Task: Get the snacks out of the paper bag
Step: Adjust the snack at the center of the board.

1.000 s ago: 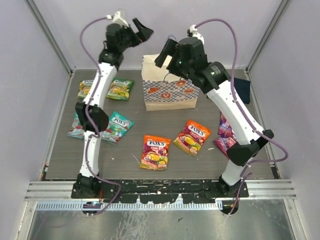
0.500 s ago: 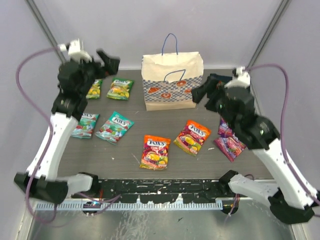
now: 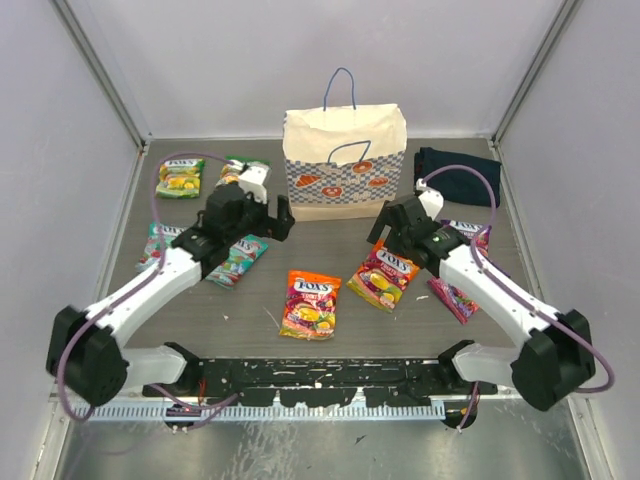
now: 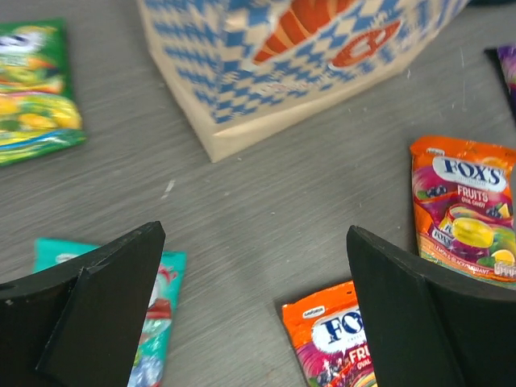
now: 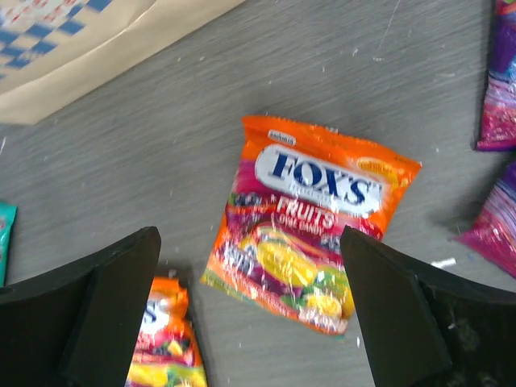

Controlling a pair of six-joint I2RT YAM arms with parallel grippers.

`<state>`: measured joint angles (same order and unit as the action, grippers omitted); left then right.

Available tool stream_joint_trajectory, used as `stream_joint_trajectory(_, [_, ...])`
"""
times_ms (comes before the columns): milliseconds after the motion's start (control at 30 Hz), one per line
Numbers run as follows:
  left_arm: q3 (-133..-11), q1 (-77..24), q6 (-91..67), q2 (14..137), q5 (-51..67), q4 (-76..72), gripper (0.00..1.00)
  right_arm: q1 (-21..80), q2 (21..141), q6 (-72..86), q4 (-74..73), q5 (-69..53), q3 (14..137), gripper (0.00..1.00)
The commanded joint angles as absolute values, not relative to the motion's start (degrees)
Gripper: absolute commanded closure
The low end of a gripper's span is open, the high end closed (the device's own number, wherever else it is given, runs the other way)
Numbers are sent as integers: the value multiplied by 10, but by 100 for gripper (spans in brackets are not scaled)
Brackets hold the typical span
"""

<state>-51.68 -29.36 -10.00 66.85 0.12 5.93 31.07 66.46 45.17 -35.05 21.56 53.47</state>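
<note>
The cream paper bag [image 3: 344,165] [image 4: 306,56] stands upright at the back middle of the table. Several snacks lie flat around it: green packets [image 3: 180,178] [image 4: 32,81], teal ones [image 3: 238,258] [image 4: 157,322], two orange ones [image 3: 310,303] [image 3: 385,275] [image 5: 310,218] and purple ones [image 3: 455,295] [image 5: 500,218]. My left gripper [image 3: 275,222] [image 4: 254,242] hangs open low over bare table in front of the bag's left corner. My right gripper [image 3: 385,225] [image 5: 250,238] is open above the right orange packet. Neither holds anything. The bag's inside is hidden.
A dark navy folded cloth [image 3: 458,180] lies to the right of the bag. Grey enclosure walls stand on the left, right and back. The second orange packet [image 5: 161,339] lies by my right gripper's left finger.
Both arms have swung down from high beside the bag's mouth to low over the table in front of the bag. Both grippers stayed open and empty.
</note>
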Motion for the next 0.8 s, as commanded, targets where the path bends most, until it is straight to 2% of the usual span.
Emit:
stream_joint_trajectory(0, [-560, -312, -82, 787, 34, -41, 2, 263, 722, 418, -232, 182, 556, 0])
stream_joint_trajectory(133, [-603, -313, -71, 873, 27, -56, 2, 220, 802, 341, -195, 165, 601, 0])
stream_joint_trajectory(333, [-630, -303, -61, 978, 14, -118, 2, 153, 910, 271, -82, 48, 605, 0])
stream_joint_trajectory(500, [-696, -286, -79, 1081, 12, -149, 2, 142, 1000, 244, -45, 26, 647, 0])
stream_joint_trajectory(767, [-856, -251, -90, 1202, 11, -83, 2, 139, 1147, 239, -16, -1, 775, 0])
